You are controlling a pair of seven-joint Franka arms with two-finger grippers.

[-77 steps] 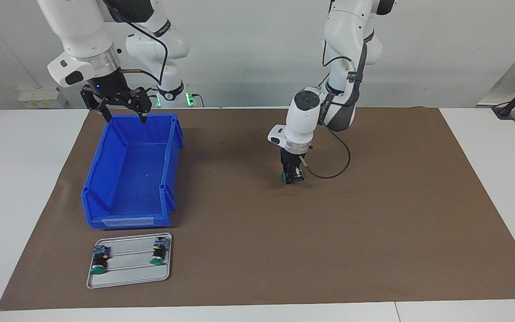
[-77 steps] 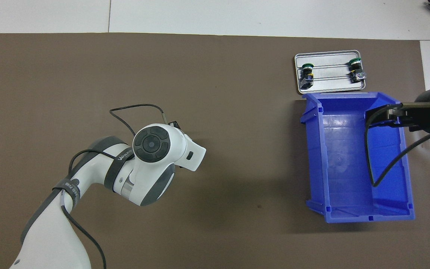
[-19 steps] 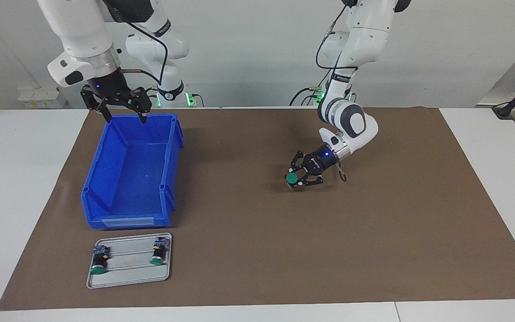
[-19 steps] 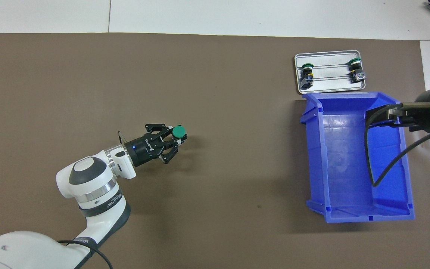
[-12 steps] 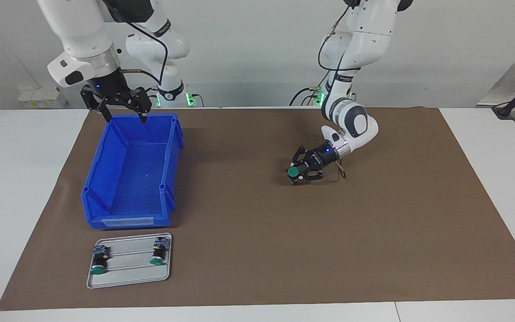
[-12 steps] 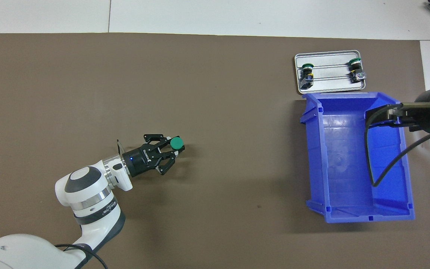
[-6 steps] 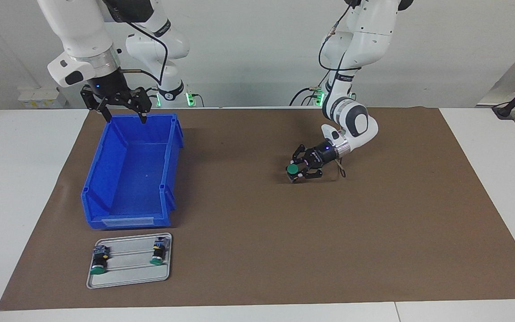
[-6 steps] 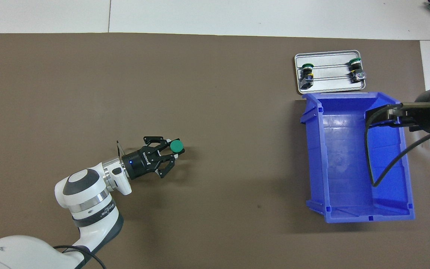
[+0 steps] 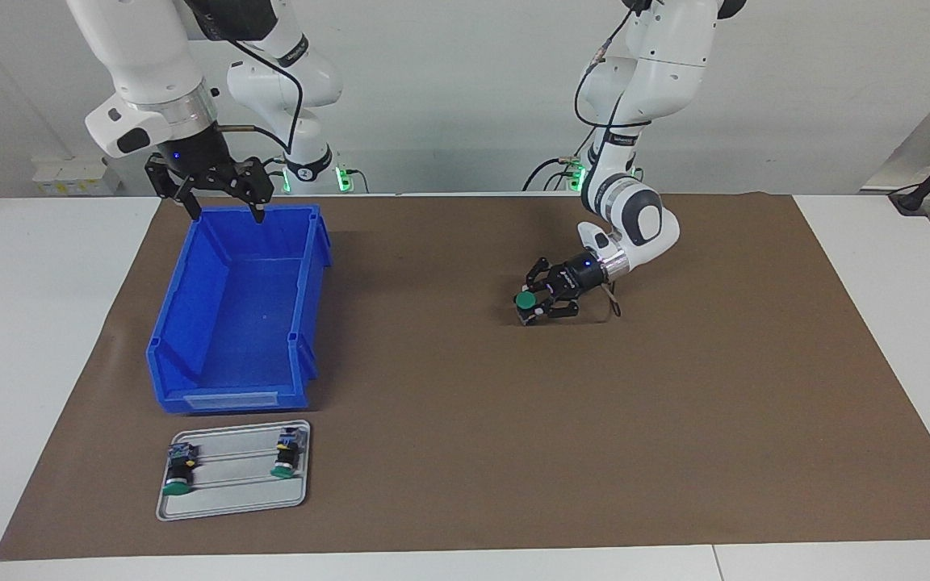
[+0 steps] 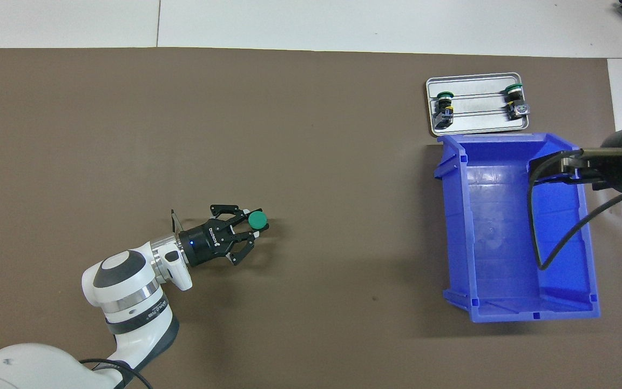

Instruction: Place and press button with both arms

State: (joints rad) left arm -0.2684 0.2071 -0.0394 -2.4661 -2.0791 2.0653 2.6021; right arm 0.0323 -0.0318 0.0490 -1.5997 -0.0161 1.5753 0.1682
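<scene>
My left gripper [image 9: 531, 307] lies low and nearly level over the brown mat [image 9: 675, 403] near the middle of the table, my fingers [image 10: 247, 239] clamped on the button [image 9: 525, 300]; its round green cap [image 10: 257, 219] faces upward and its black body sits between my fingertips, at or just above the mat, though I cannot tell whether it touches; my left forearm bends down from the elbow toward it, the wrist ring just clear of the mat; my right gripper [image 9: 225, 211] waits high above the blue bin [image 9: 190, 323], toward the end farther from the robots, its fingers spread apart with nothing between them; the bin stands open and bare inside toward the right arm's end of the table; just beside the bin, farther from the robots, a small grey tray [image 9: 231, 504] lies on the mat with two more buttons [image 9: 178, 476] on it, one at each end, both lying on their sides with green caps pointing away from the robots; the held button is well apart from the bin and the tray.
</scene>
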